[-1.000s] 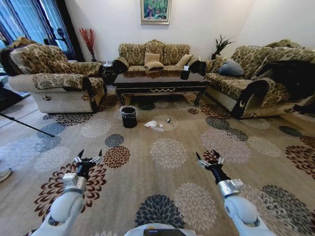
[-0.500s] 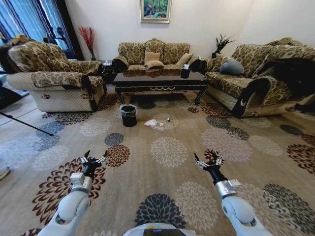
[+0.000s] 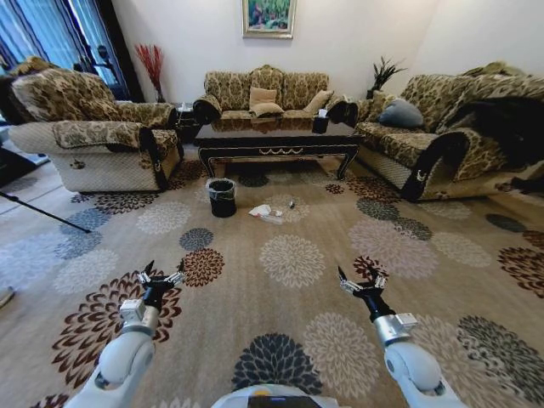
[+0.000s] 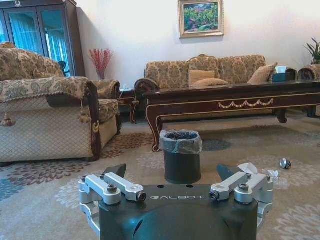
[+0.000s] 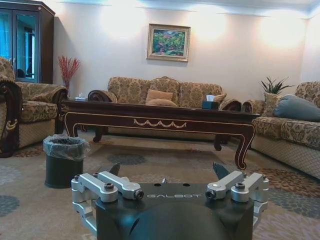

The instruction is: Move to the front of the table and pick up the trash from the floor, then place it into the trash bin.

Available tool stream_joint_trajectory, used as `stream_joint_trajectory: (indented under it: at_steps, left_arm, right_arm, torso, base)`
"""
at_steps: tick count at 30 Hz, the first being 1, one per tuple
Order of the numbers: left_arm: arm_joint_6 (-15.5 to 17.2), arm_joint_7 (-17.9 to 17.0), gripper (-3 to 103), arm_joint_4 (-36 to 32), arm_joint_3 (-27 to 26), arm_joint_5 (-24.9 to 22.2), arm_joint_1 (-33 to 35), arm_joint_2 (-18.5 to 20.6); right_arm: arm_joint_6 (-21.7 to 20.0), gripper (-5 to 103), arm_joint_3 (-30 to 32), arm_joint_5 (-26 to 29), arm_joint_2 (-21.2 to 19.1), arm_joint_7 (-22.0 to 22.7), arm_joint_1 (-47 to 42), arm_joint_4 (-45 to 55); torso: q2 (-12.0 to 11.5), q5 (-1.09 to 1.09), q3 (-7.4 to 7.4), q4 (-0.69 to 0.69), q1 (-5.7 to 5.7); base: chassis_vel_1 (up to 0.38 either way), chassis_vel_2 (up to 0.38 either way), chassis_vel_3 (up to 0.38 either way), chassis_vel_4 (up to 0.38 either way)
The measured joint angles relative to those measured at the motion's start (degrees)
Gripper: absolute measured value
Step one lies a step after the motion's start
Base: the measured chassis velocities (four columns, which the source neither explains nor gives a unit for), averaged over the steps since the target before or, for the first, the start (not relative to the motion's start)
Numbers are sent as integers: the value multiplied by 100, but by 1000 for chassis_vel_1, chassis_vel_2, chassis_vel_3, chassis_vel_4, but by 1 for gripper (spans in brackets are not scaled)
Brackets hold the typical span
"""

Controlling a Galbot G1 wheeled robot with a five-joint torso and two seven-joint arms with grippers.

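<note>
— Before the table (image 3: 276,143), what lies on the floor (image 3: 289,255)?
— The trash (image 3: 266,213), just in front of the table, with the trash bin (image 3: 222,198) close beside it on the armchair (image 3: 89,127) side.
— And the grippers?
— Left gripper (image 3: 161,277) and right gripper (image 3: 359,281) hover well short of the table, jaws spread wide, holding nothing.

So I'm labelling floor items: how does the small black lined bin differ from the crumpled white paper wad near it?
The round black trash bin stands upright, with a clear bag over its rim; the crumpled white paper wad lies low and shapeless. The bin is dark and clearly larger; the wad is pale. Both sit on the patterned beige carpet before the dark wooden table.
</note>
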Motion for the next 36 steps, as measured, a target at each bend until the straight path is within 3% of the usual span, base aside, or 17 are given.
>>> stream_joint_trajectory:
  at_steps: [36]
  left_arm:
    - [-45, 41, 100, -91, -186, 58, 198, -63]
  right_arm:
    - [29, 100, 76, -188, 207, -22, -267, 158]
  torso:
    - [-807, 0, -651, 0, -156]
  base:
    - [0, 0, 0, 0]
